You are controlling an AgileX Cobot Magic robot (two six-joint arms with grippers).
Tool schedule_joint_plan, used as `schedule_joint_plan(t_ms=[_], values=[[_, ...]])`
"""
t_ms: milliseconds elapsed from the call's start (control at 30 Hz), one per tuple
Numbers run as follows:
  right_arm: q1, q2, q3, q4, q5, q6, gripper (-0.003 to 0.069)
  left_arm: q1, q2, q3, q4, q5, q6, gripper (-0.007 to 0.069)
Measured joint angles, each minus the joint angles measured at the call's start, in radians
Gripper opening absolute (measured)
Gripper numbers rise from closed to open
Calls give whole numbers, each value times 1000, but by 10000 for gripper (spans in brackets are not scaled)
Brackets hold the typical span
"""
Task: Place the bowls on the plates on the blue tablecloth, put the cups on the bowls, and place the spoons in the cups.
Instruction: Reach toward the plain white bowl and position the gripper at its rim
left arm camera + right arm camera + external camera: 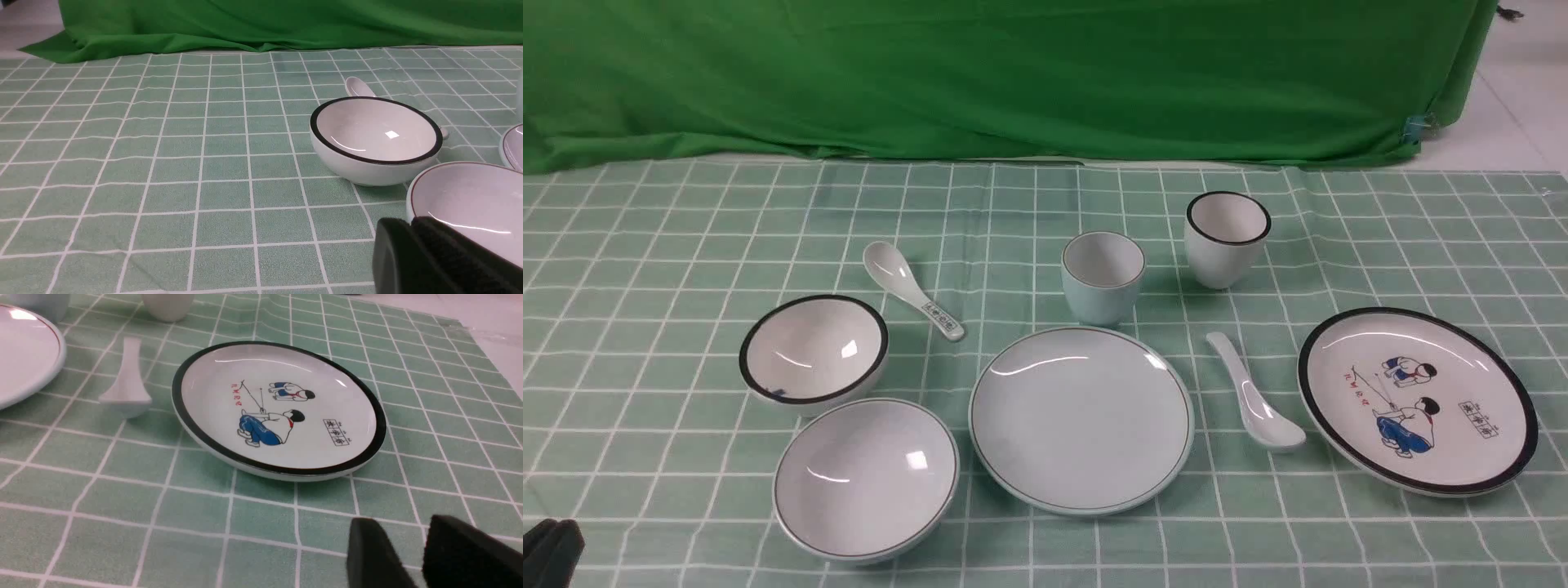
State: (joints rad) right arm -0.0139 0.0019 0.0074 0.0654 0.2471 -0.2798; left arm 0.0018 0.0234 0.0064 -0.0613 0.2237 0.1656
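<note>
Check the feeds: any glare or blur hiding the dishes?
Front view: small white glints on the pale blue bowl and pale blue plate, nothing hidden. Left wrist view: one glint in the black-rimmed bowl. Right wrist view: near fingers soft, cartoon plate sharp.

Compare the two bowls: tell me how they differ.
The white bowl has a thick black rim; the blue-grey bowl has only a thin dark line. The white bowl is smaller and deeper, the blue-grey bowl wider and shallower. The white bowl sits farther from the robot than the blue-grey bowl. Both stand upright and empty on the tablecloth.
</note>
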Motion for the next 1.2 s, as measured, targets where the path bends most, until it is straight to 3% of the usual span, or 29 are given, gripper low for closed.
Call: schedule_joint_plan(t_ms=[300, 433, 533, 667, 933, 1000, 1067, 1167, 1200], values=[[0, 0, 0, 0, 0, 0, 242, 0, 0, 0, 15, -3, 0, 17], [0, -1, 0, 0, 0, 0, 242, 0, 0, 0, 38, -85, -1, 17], [0, -1, 0, 0, 0, 0, 242, 0, 0, 0, -55, -182, -44, 17], [0, -1, 0, 0, 0, 0, 242, 0, 0, 0, -289, -362, -225, 17], [0, -1, 0, 0, -14, 0, 242, 0, 0, 0, -334, -573, -339, 17], [0, -1, 0, 16, -65, 26, 242, 0, 0, 0, -323, -765, -423, 17], [1, -1, 0, 31, -98, 60, 242, 0, 0, -11, -313, -815, -445, 17], [1, -1, 0, 75, -256, 320, 242, 0, 27, -204, -217, -597, -483, 17], [1, -1, 0, 77, -271, 352, 242, 0, 38, -253, -210, -520, -484, 17]])
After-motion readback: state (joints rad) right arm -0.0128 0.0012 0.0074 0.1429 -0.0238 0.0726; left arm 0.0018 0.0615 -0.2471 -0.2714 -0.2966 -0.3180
